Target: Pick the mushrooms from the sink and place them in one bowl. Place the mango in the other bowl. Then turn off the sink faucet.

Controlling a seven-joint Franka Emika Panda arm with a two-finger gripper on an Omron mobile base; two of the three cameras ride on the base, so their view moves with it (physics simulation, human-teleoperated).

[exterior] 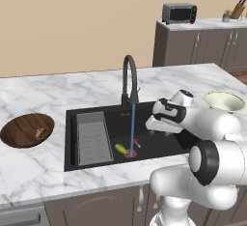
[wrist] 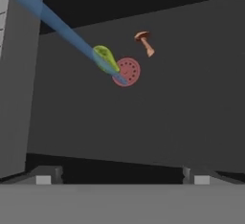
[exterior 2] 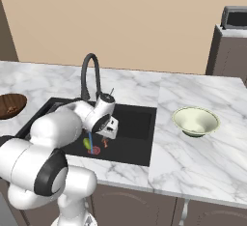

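Observation:
In the black sink (exterior: pixel 159 145) lie the yellow-green mango (exterior: pixel 120 148) (wrist: pixel 105 58) and one reddish-brown mushroom (exterior: pixel 137 143) (wrist: pixel 144 41), either side of the red drain (wrist: pixel 127 71). A second mushroom (exterior: pixel 41 133) rests in the wooden bowl (exterior: pixel 19 134) on the counter to the left. The pale cream-green bowl (exterior: pixel 223 101) (exterior 2: pixel 195 121) stands empty to the right of the basin. My gripper (exterior: pixel 153 125) (exterior 2: pixel 110 131) (wrist: pixel 122 178) hovers above the basin's right half, open and holding nothing, well above the mushroom. A blue stream runs from the black faucet (exterior: pixel 129 77) onto the drain beside the mango.
A grey ribbed tray (exterior: pixel 92 138) fills the sink's left part. Marble counter (exterior: pixel 58 94) surrounds the basin. Far back right, a cabinet carries a toaster oven (exterior: pixel 179 13) and a knife block (exterior: pixel 237 10).

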